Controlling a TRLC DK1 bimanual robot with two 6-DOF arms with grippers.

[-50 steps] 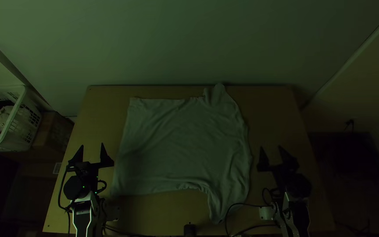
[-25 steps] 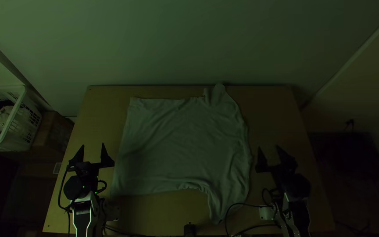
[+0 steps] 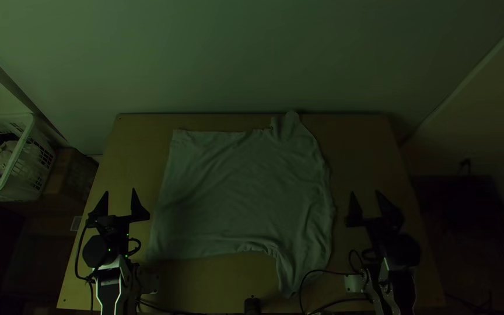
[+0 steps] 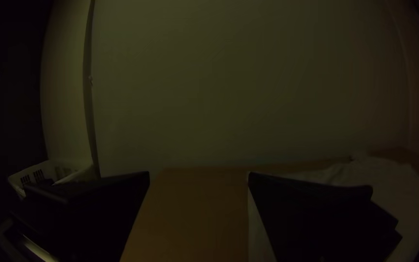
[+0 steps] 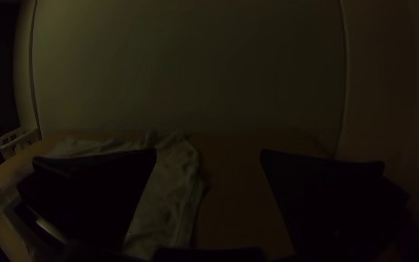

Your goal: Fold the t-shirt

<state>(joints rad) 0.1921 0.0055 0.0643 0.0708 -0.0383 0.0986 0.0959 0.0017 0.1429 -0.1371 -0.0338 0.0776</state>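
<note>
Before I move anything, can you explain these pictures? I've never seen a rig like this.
The machine is two robot arms at a wooden table. The top view looks steeply down from high over the table's near edge; each wrist view comes from a camera on that arm, with its own two black fingers at the bottom.

A pale t-shirt lies spread out, a little wrinkled, not yet folded. The left gripper and right gripper are on either side of it, both open and holding nothing. A white basket stands beyond the table's left side.
</note>
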